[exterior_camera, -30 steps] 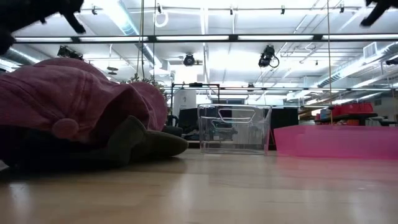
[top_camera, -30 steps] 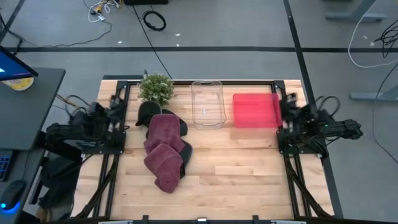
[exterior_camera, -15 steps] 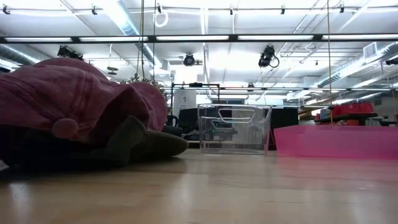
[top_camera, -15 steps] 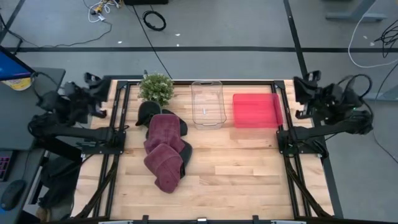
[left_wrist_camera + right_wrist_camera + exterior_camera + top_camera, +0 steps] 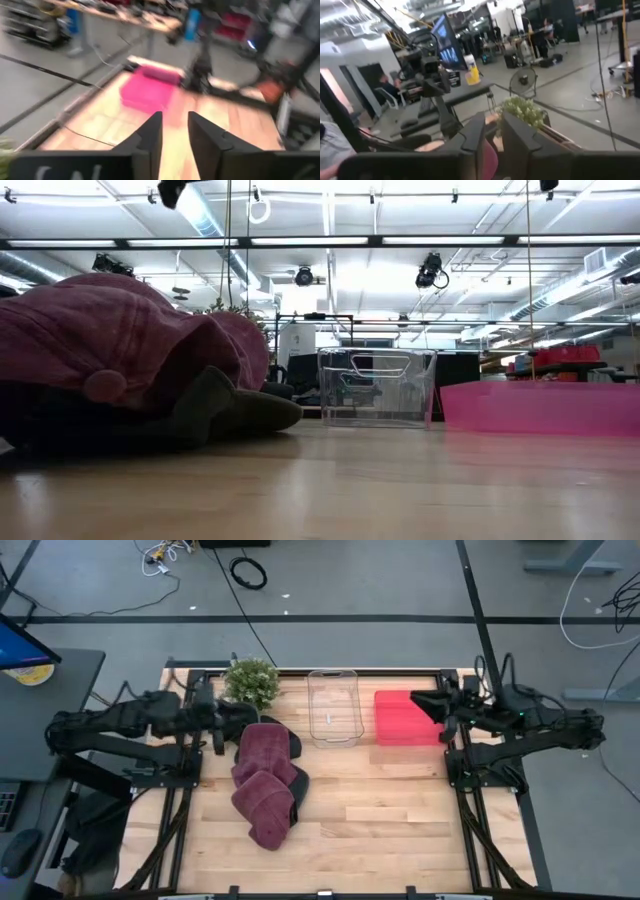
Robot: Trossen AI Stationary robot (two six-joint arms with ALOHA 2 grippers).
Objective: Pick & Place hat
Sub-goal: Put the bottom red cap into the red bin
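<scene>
Currently, both arms reach inward from the table's side rails, each held level above the back half of the wooden table (image 5: 380,810). The left gripper (image 5: 222,726) sits at the end of a nearly straight arm, pointing toward the table's centre. In the left wrist view its fingers (image 5: 152,137) stand apart with a narrow gap between them, and nothing sits in that gap. The right gripper (image 5: 420,704) mirrors this pose from the opposite rail, hanging over the near edge of the pink tray (image 5: 405,720). Its fingers (image 5: 474,132) likewise show a slim gap, with nothing held.

The maroon hat (image 5: 265,778) lies flat on the table, just ahead of and far below the left gripper, not touching it. A dark hat (image 5: 240,720) lies partly under it, well below the left fingertips. From the right gripper, the maroon hat lies well apart, across the clear bin (image 5: 333,707). A small potted plant (image 5: 250,682) stands just behind the left gripper's tip.
</scene>
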